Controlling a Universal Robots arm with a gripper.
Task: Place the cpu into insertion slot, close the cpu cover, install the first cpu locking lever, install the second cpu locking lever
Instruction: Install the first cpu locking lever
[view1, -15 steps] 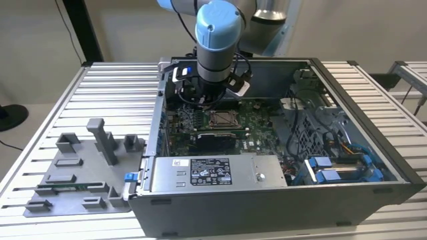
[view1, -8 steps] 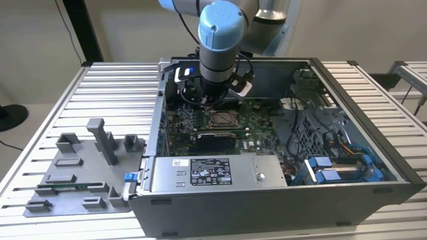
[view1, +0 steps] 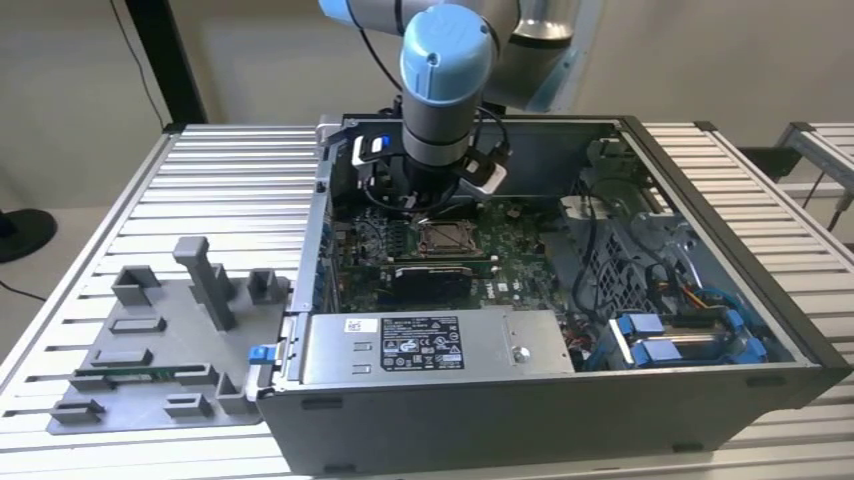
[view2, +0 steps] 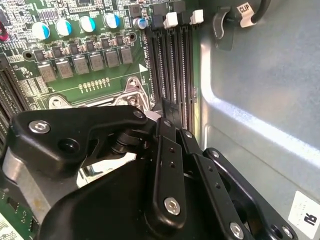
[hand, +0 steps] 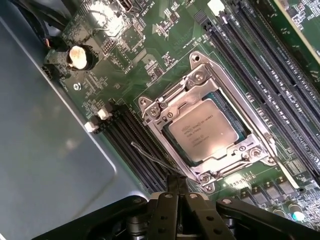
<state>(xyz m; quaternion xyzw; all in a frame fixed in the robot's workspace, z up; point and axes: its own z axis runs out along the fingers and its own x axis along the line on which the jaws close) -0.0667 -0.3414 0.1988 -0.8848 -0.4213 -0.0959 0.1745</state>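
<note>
- A brushed, dull-silver metal top is seen on the cpu (hand: 202, 129).
- Bright, polished metal is shown by the cpu cover (hand: 175, 95).
- Glossy green lacquer is caught on the circuit board (hand: 125, 55).
- A matt black finish is noted on the pincer (hand: 176, 186).
- Smooth grey painted sheet metal is seen on the computer case (view2: 260, 75).
- Ribbed, satin aluminium is made out on the surface (view1: 227, 190).

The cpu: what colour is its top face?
The cpu top is silvery grey metal, clearest in the first wrist view.
</note>
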